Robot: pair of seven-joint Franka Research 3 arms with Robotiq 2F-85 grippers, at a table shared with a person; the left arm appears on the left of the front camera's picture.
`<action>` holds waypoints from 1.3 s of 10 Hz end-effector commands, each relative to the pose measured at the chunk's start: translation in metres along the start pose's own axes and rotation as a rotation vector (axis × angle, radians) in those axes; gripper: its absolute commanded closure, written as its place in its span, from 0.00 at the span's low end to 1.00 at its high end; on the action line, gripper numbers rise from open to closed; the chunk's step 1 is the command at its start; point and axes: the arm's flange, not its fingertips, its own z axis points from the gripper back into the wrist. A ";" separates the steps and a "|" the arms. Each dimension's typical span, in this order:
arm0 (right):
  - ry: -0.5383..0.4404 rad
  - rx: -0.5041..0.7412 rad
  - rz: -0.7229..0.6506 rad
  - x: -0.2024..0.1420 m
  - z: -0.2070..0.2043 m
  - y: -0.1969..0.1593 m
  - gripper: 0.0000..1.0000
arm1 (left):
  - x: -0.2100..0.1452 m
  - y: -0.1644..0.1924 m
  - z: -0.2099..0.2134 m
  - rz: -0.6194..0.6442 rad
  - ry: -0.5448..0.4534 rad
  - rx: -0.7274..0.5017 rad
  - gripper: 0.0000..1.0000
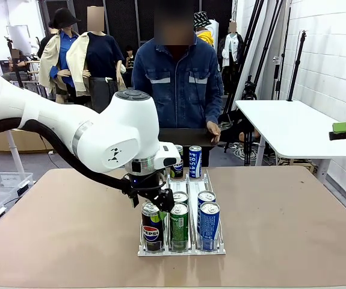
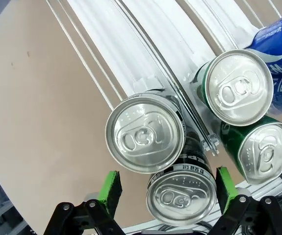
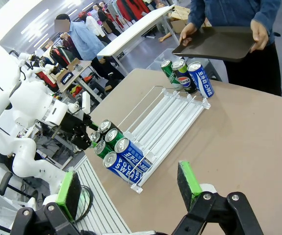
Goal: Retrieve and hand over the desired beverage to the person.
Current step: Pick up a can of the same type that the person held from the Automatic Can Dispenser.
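Note:
A clear three-lane rack [image 1: 221, 250] on the table holds beverage cans. At its near end stand a black Pepsi can [image 1: 151, 230], a green can [image 1: 179, 224] and a blue Pocari Sweat can [image 1: 209, 226], with more cans behind them. My left gripper [image 1: 154, 201] hangs open just above the front Pepsi can [image 2: 180, 198], one green pad [image 2: 110, 191] on each side of it and apart from it. My right gripper [image 3: 128, 188] is open and empty, high off the table's right side. The person [image 1: 182, 81] stands at the far side with a dark tray [image 1: 188, 137].
A few more cans stand at the rack's far end, among them a Pocari can [image 1: 195, 161] and a dark can [image 1: 177, 167]. A second Pepsi can [image 2: 145, 133] sits right behind the front one, with green cans [image 2: 239, 87] in the neighbouring lane. A white table [image 1: 293, 126] stands at the back right.

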 end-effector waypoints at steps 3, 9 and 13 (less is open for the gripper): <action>-0.004 0.008 0.003 0.000 -0.001 0.000 0.00 | 0.008 -0.003 -0.014 0.020 -0.008 0.042 0.00; -0.004 0.008 0.003 0.000 -0.001 0.000 0.00 | 0.008 -0.004 -0.018 -0.011 0.020 0.019 0.09; -0.004 0.008 0.003 0.000 -0.001 0.000 0.00 | 0.009 -0.003 -0.018 -0.020 0.037 0.027 0.29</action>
